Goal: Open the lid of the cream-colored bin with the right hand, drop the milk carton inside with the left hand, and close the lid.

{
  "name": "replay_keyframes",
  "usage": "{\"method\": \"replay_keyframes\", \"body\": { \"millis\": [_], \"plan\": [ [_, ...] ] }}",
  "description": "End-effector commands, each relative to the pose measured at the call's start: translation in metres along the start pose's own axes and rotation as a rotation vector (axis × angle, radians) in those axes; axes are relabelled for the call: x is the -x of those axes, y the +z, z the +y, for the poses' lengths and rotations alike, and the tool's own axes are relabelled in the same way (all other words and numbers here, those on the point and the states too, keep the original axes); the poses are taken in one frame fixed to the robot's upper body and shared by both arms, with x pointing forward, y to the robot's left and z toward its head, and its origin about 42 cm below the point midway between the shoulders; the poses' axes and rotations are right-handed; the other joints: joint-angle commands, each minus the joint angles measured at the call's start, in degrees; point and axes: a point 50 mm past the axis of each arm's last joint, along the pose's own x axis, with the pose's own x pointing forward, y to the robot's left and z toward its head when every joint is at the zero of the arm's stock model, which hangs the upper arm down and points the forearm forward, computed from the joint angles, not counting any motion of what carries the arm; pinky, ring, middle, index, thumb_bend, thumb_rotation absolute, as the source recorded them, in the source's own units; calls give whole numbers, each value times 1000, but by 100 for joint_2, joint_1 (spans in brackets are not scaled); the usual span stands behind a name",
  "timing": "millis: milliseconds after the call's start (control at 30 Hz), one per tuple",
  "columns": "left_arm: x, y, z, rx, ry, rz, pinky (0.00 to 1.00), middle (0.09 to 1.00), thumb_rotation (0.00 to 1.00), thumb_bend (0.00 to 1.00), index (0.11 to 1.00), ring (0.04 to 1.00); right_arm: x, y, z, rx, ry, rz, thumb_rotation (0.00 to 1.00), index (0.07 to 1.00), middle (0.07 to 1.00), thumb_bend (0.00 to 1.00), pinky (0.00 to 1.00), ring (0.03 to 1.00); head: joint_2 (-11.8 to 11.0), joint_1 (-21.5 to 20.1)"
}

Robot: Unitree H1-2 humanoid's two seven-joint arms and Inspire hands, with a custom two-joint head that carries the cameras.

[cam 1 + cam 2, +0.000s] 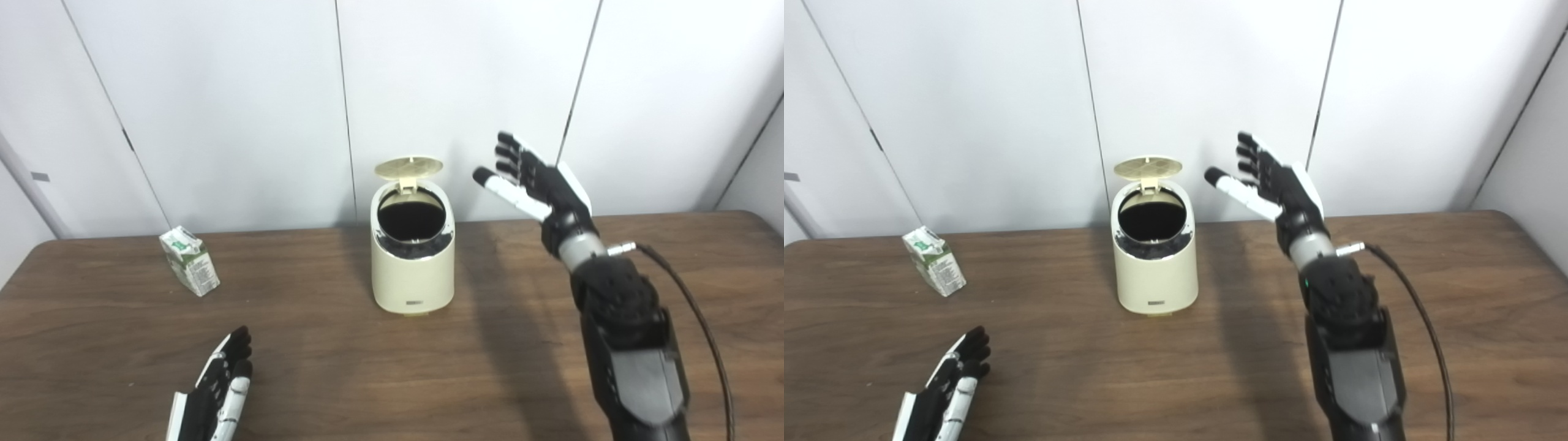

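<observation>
Milk carton (190,261) sits at the far left of the brown counter (318,361), tilted, resting by itself and well apart from everything else. Nearer the front edge, the left hand (219,391) lies low over the counter, fingers stretched forward and slightly apart, holding nothing. At the middle of the counter stands the cream-colored bin (413,257), upright, its dark round mouth showing. Its lid (408,167) is swung up on the rear hinge and stands open above the back rim. To the right of the bin, the right hand (536,177) is raised in the air at about the height of the lid, near it but not touching, fingers spread wide and empty. Its dark forearm (631,343) rises from the lower right, with a black cable (692,306) looping off the wrist.
</observation>
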Motion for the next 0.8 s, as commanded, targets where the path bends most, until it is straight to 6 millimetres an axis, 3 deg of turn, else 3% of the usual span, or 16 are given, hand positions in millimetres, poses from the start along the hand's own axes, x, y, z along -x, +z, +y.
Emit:
{"method": "replay_keyframes", "body": {
  "millis": [0,167,333,467,567,767],
  "plan": [
    [-2,7,5,-22,-9,-37,862,893,784,591,912,888,7,20,-6,34,14,-80,620,936,921,554,848,899,10,-14],
    [-4,9,8,-17,-10,-45,857,892,779,574,914,885,38,4,-5,119,32,-57,688,927,934,582,813,905,47,-71],
    [-6,9,11,-19,-15,-55,870,895,785,544,910,890,64,-11,0,141,26,-52,777,927,928,539,838,914,94,-115],
    [-6,9,14,-5,-14,-54,878,901,787,541,923,900,84,-24,8,158,3,-63,897,946,943,529,839,919,106,-140],
    [-6,8,15,-6,-13,-57,862,906,788,539,932,895,97,-32,12,120,-16,-65,971,953,957,584,875,937,119,-99],
    [-5,8,14,-17,-21,-63,863,910,801,556,936,895,121,-50,9,70,-42,-22,999,972,974,611,920,970,95,374]
  ]
}}
